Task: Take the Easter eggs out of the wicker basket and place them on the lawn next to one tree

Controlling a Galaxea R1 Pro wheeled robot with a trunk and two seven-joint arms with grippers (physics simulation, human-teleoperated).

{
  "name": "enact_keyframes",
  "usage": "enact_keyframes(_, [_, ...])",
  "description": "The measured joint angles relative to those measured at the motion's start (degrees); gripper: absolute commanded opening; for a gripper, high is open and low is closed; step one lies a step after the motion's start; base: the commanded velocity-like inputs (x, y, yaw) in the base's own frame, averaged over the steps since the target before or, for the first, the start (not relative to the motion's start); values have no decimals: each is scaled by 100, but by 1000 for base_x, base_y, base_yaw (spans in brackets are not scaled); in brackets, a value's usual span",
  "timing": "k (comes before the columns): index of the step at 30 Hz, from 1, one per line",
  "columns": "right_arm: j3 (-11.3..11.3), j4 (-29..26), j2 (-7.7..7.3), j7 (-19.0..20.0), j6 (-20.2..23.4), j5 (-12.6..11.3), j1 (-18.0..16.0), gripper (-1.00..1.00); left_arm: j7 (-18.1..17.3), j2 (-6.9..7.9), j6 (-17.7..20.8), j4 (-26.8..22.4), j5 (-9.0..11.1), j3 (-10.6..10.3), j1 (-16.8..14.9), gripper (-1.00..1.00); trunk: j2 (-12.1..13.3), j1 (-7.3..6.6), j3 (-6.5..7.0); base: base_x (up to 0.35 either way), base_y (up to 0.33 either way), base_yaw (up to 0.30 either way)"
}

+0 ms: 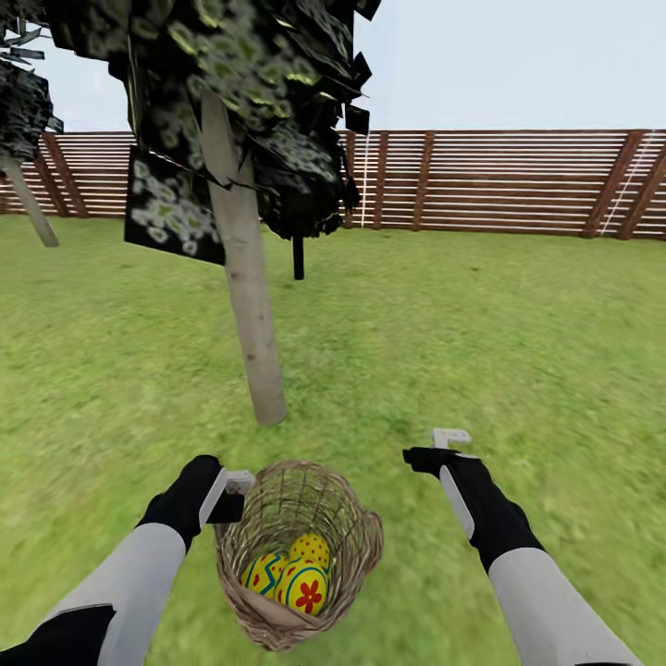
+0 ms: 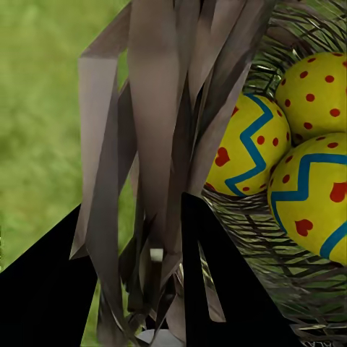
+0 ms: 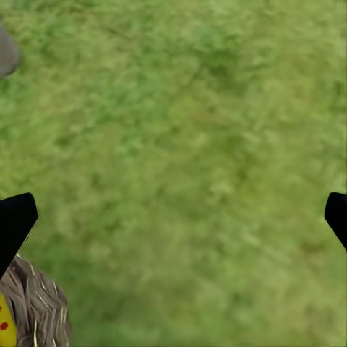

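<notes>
- Three Easter eggs (image 1: 294,573) all sit in the wicker basket (image 1: 356,532), none out yet; two zigzag, one dotted.
- Basket is held up off the lawn (image 1: 518,342), near the tree (image 1: 252,314) trunk, likely carried there to shorten each drop.
- Left gripper (image 1: 236,495) is clamped on the basket's rim; weave sits between its fingers (image 2: 43,289).
- Right gripper (image 1: 442,444) hangs spread wide and empty beside the basket, free to pick.

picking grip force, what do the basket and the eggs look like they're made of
The wicker basket looks like woven brown wicker, matte: an open weave of thin strands with gaps you can see through. The three Easter eggs look hard, smooth and painted, perhaps plastic: even yellow surfaces with crisp blue zigzags and red marks. The render leaves their true material open.
</notes>
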Motion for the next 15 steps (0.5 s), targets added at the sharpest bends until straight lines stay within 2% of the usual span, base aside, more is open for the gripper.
enact_keyframes(15, [0,-9,0,5,-9,4,0,100,0,0,0,0,0,0,0,-100,0,0,0,0,0,300])
